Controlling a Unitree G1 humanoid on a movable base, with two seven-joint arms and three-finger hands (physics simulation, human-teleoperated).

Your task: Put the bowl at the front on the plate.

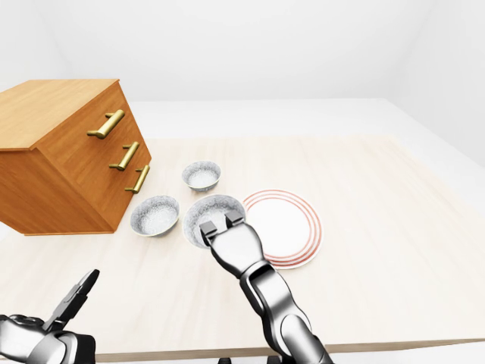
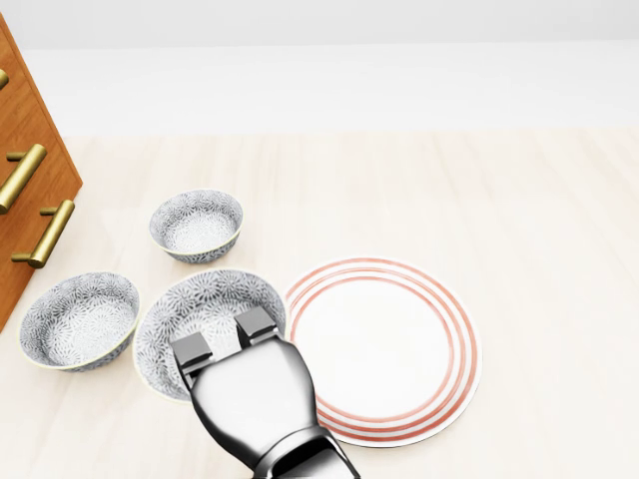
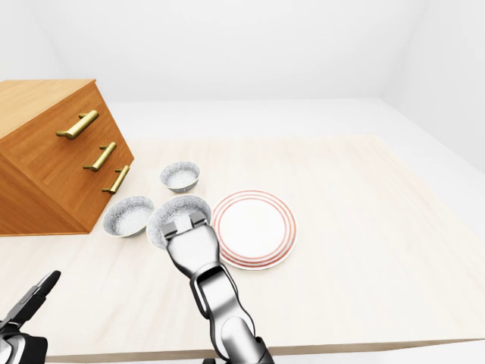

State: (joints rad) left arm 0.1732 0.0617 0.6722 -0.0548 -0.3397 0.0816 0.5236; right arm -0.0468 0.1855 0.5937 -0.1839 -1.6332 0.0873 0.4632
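Note:
The largest of three grey patterned bowls (image 2: 210, 299) sits lowest in the head view, its right rim touching the left edge of the white plate with red rings (image 2: 384, 344). My right hand (image 2: 222, 337) reaches up from the bottom of that view. Two of its fingers (image 2: 255, 324) hook over the bowl's near rim into the inside, closed on the wall; the thumb is hidden under the hand. My left hand (image 1: 68, 303) hangs at the bottom left of the left-eye view, fingers spread, holding nothing.
Two smaller bowls stand close by, one to the left (image 2: 78, 319) and one above (image 2: 197, 225). A wooden dresser with brass handles (image 1: 68, 152) fills the table's left side. The light wooden table (image 1: 379, 227) stretches to the right of the plate.

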